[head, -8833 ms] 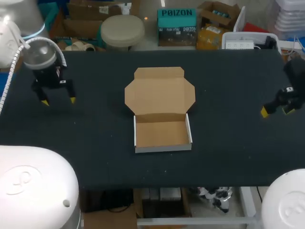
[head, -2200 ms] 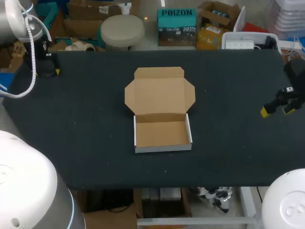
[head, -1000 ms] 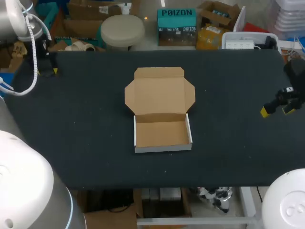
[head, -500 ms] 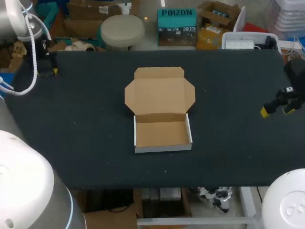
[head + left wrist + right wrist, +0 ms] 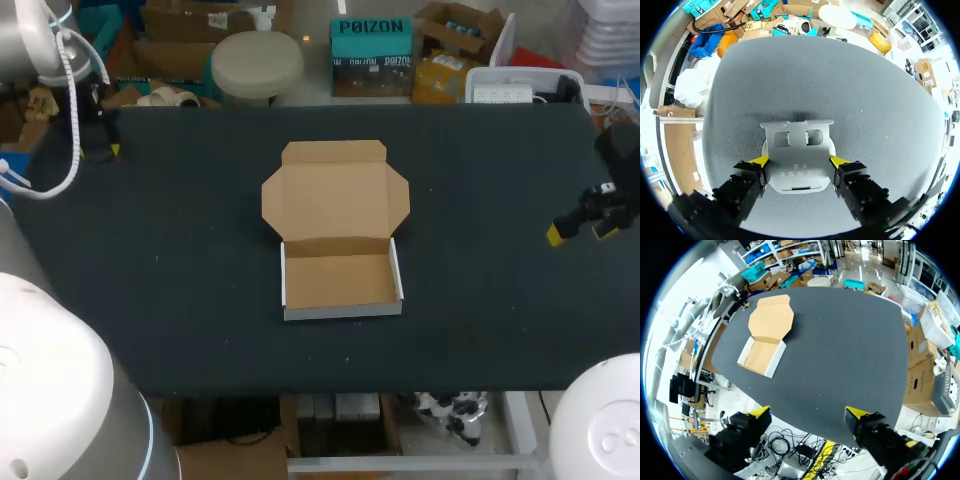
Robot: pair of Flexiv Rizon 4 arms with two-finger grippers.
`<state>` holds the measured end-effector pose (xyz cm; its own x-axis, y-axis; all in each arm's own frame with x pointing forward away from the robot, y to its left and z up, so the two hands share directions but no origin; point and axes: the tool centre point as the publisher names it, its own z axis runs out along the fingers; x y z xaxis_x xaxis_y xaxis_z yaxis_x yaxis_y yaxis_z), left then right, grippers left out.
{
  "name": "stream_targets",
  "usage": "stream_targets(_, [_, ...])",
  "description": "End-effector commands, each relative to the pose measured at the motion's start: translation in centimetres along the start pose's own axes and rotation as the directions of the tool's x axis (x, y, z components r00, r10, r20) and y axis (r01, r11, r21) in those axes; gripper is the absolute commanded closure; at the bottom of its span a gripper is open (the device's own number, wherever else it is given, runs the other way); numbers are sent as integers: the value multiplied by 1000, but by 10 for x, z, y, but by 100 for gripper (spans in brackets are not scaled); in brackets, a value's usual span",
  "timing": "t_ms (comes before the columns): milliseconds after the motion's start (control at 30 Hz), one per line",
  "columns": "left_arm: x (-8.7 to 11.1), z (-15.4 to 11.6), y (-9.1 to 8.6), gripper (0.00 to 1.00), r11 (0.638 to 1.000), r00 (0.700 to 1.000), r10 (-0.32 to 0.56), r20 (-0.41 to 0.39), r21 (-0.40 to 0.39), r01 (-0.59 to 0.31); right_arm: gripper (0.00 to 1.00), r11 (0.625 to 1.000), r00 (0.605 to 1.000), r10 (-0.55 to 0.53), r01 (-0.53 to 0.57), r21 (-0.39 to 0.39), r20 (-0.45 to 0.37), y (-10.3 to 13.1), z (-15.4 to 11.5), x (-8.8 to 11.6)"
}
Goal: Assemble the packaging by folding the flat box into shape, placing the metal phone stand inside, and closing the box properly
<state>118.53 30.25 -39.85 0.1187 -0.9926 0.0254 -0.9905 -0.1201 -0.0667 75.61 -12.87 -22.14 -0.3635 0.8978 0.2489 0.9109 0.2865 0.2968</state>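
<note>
The cardboard box (image 5: 342,280) sits mid-table, its tray folded up with white outer walls and its lid (image 5: 336,190) lying flat behind it. It also shows far ahead of my right gripper as the box (image 5: 765,340). The grey metal phone stand (image 5: 797,160) rests on the black table at the back left corner. My left gripper (image 5: 799,161) has one yellow tip against each side of it. In the head view the left gripper (image 5: 105,148) is partly hidden by its cable. My right gripper (image 5: 580,232) hangs open over the table's right edge, and the right gripper (image 5: 807,412) holds nothing.
Black cloth covers the table (image 5: 200,300). White arm housings fill the near left corner (image 5: 60,400) and near right corner (image 5: 600,420) of the head view. Wide bare cloth lies between the stand's corner and the box.
Since the oldest frame my left arm has swung from the mid-left of the table to its back left corner. Over the last second it barely shifts. Box and right arm are unmoved.
</note>
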Motion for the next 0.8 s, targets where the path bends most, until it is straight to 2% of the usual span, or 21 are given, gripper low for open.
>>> stream_targets(33, [-2,-1,-5,100,999,1000,-3,-2,-48,3,0,1000,1000,1,-1,5,0,0,-3,1])
stream_targets(267, [-6,-17,2,100,1000,1000,-13,-22,-12,13,0,1000,1000,1,-1,5,0,0,-3,1])
stream_targets(633, [2,-49,29,100,997,999,26,-20,77,-24,0,1000,1000,1,-1,5,0,0,-3,1])
stream_targets(800, [8,-62,48,100,992,997,68,-19,108,-66,0,1000,1000,1,-1,5,0,0,-3,1])
